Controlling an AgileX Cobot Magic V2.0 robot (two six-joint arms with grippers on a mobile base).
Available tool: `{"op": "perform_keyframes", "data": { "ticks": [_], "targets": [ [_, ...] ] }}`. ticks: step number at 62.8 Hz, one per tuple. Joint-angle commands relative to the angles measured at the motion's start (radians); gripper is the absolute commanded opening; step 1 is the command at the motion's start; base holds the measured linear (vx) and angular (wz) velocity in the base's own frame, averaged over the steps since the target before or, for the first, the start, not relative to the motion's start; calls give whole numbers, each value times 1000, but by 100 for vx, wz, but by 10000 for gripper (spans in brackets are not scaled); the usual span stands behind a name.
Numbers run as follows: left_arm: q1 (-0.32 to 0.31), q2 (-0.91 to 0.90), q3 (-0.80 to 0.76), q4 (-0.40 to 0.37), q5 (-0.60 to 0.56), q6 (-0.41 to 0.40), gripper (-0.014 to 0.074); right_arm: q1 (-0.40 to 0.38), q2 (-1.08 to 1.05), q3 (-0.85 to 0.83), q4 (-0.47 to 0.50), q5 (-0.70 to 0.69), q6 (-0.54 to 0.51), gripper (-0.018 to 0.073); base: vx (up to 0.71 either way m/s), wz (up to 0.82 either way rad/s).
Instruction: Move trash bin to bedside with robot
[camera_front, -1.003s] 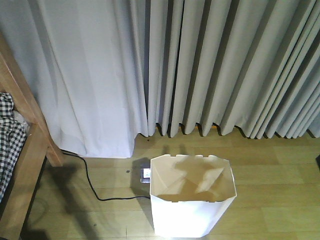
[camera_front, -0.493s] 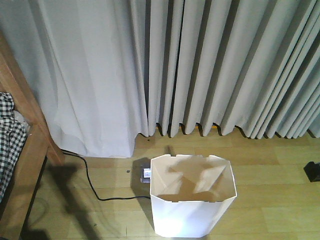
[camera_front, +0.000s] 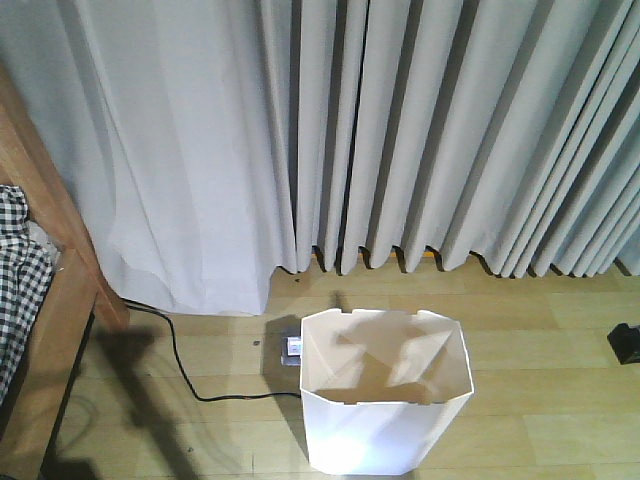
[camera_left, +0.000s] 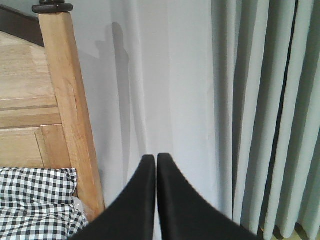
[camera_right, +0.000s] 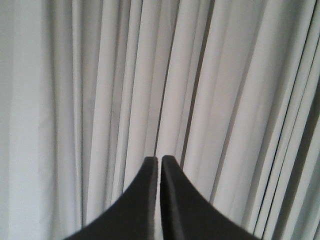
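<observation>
White trash bin (camera_front: 386, 390) sits on floor, apart from bed frame (camera_front: 62, 262). Left claw (camera_left: 156, 165), right claw (camera_right: 160, 165) pinched closed, empty. Nudge bin slow, mind black cable (camera_front: 185, 375).

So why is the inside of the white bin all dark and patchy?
Front view: jagged shadows fall inside the trash bin, while its front wall glares bright white. Left wrist view: a faint grey shadow on the curtain beside the bed post. Right wrist view: soft and slightly blurry.

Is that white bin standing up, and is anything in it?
Upright and empty: the bin stands on the floor, mouth up, showing only bare walls and shadows inside.
</observation>
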Motion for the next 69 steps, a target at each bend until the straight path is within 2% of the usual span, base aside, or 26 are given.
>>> {"op": "perform_keyframes", "data": {
  "ticks": [1, 8, 12, 17, 25, 37, 48, 56, 65, 69],
  "targets": [
    [0, -4, -21, -5, -73, -4, -6, 0, 4, -19, -14, -74, -3, -9, 0, 0],
    [0, -4, -21, -5, -73, -4, -6, -7, -22, 28, -52, -63, 48, -9, 0, 0],
    [0, -4, -21, -5, -73, -4, -6, -47, -77, 51, -115, -12, 150, -9, 0, 0],
    [0, -4, -21, -5, -73, -4, -6, -99, -162, 83, -232, 50, 287, -9, 0, 0],
    [0, -4, -21, -5, -73, -4, -6, -170, -296, 127, -433, 129, 432, -9, 0, 0],
    [0, -4, -21, -5, -73, -4, -6, -211, -416, 147, -651, 258, 642, -9, 0, 0],
    [0, -4, -21, -5, -73, -4, -6, -213, -418, 148, -676, 299, 716, -9, 0, 0],
    [0, -4, -21, -5, -73, -4, -6, -213, -418, 209, -676, 173, 716, -9, 0, 0],
    [0, -4, -21, -5, -73, -4, -6, -213, -418, 205, -684, 194, 727, -9, 0, 0],
    [0, -4, -21, -5, -73, -4, -6, -238, -418, 205, -683, 196, 746, -9, 0, 0]
  ]
}}
